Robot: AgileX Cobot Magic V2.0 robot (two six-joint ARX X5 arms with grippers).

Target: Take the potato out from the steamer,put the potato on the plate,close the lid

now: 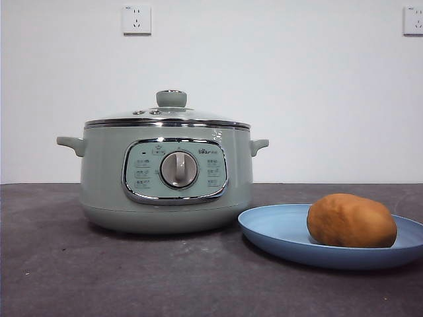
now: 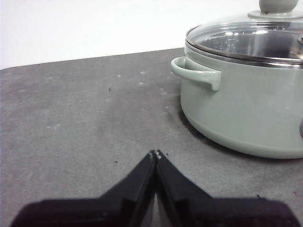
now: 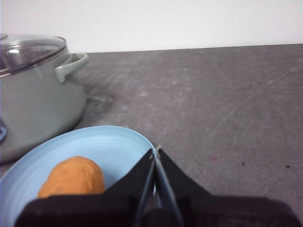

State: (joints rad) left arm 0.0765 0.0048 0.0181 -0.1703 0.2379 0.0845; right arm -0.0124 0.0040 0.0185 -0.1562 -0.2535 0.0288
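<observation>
The potato lay on the plate, just beside the steamer — the lid sat closed on it. The right gripper hung over the plate's rim, jaws together; the left gripper, jaws together too, waited beside the steamer's handle.

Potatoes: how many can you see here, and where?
1. The potato lies on the blue plate, beside the green steamer. The glass lid is on the steamer; I see none through it, but one could be hidden inside.
</observation>
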